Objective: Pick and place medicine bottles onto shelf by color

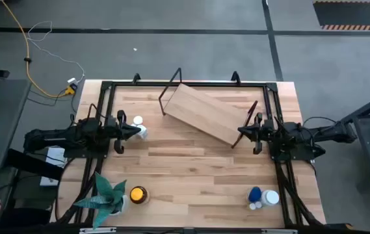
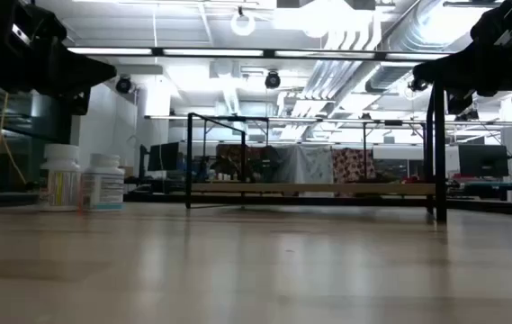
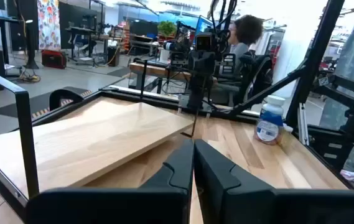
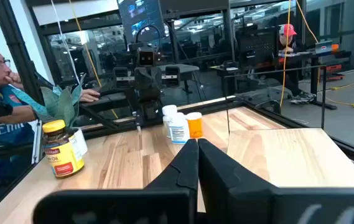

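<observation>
1. Handling estimate: the medicine bottles look like small rigid plastic containers, probably light and smooth-walled. A judged hazard is tipping or sliding if the fingers meet them off-centre. Recommended hold: across the round body, below the cap, with the bottle kept upright.

2. Appearance and location, left group: two white bottles [image 4: 175, 126] and an orange bottle [image 4: 195, 125] stand upright, close together, on the table [image 1: 191, 175] just in front of the left gripper [image 1: 136, 130].

3. Appearance and location, near edge: the larger amber bottle [image 4: 61, 148] with a yellow cap stands beside the green plant [image 1: 106, 194] at the near left corner. A blue bottle [image 1: 255, 194] and white-capped bottles [image 1: 270, 197] stand clustered at the near right corner.

4. Shelf: the shelf [image 1: 204, 112] is a light wood board with thin dark wire end frames. It sits skewed at the far middle of the table, and no bottle rests on it.

5. Tool state: the left gripper is clenched on nothing, fingers together, pointing toward the shelf. The right gripper [image 1: 242, 132] is likewise clenched and empty, its tip just beside the right end of the shelf.

6. Surroundings: people sit beyond the table.
</observation>
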